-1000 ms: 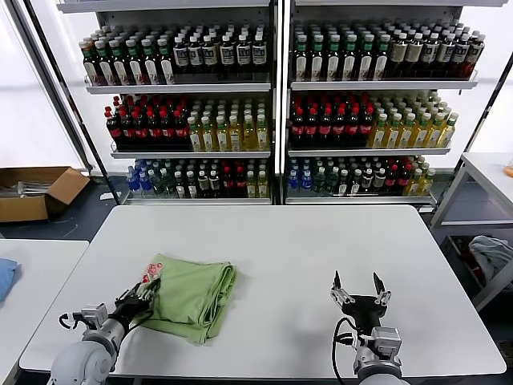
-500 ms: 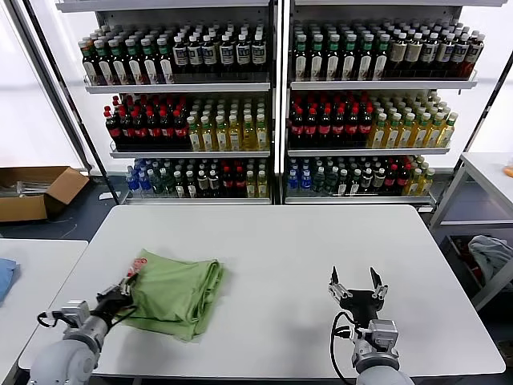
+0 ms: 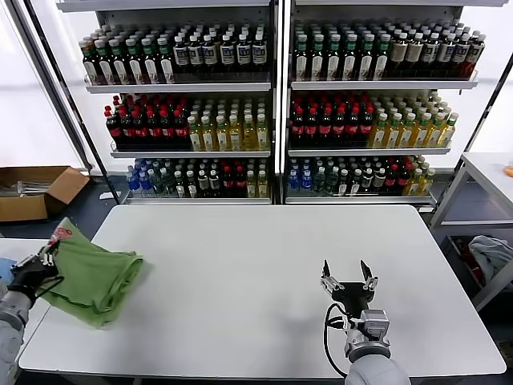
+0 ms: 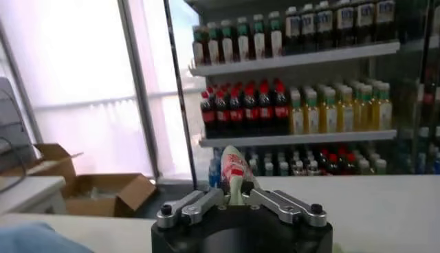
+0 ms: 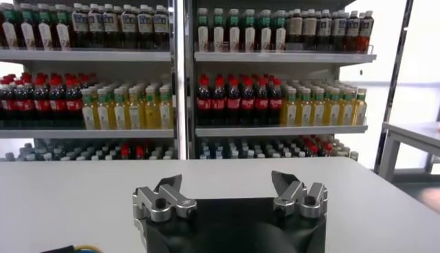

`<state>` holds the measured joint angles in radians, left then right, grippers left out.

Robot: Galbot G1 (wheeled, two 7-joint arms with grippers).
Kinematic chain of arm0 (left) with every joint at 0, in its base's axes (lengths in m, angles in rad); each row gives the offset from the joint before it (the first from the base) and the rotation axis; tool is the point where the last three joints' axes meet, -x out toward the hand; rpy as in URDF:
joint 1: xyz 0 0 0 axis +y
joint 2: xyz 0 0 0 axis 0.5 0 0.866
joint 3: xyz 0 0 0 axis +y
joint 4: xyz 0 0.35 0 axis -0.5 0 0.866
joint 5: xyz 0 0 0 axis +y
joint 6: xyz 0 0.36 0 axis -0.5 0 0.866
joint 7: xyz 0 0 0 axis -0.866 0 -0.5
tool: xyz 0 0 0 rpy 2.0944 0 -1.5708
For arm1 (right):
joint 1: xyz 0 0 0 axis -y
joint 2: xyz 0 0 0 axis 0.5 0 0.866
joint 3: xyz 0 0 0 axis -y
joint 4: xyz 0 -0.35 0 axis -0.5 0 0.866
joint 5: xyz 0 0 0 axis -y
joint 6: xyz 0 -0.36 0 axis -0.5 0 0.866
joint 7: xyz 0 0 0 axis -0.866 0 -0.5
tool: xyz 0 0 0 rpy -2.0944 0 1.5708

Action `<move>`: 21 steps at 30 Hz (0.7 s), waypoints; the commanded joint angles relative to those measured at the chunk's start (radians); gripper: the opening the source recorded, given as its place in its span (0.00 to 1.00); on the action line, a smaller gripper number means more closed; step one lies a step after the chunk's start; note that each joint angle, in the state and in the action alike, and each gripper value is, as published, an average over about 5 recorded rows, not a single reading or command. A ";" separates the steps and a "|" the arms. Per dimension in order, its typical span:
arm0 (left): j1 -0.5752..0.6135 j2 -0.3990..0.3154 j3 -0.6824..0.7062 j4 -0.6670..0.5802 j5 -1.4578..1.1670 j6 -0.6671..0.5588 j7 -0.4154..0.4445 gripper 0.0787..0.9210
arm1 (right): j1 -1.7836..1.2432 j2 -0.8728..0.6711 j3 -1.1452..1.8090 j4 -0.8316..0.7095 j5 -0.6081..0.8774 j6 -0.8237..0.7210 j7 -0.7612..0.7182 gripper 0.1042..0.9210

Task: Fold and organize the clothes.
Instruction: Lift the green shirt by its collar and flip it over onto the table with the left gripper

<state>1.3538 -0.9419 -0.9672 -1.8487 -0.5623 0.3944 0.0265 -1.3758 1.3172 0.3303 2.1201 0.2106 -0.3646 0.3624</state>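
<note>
At the surface's (image 3: 264, 241) left edge, the left pincer (image 3: 40, 263) is clamped on the folded shirt (image 3: 94, 277), which sits partly over that edge, logo end pinched. The folding looks done: the shirt is a compact bundle. What seems left is setting it down in its place. The right pincer (image 3: 346, 282) hovers wide apart near the front edge, holding nothing.

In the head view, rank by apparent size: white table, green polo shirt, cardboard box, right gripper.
1. white table
2. green polo shirt
3. cardboard box, though it sits farther away
4. right gripper, open
</note>
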 commanded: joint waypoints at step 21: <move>-0.017 -0.550 0.573 -0.282 0.296 0.044 -0.041 0.06 | -0.039 0.002 0.007 0.018 -0.026 -0.010 0.013 0.88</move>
<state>1.3563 -1.2482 -0.6992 -2.1204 -0.3861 0.4291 -0.0051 -1.3946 1.3189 0.3342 2.1246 0.1905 -0.3759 0.3753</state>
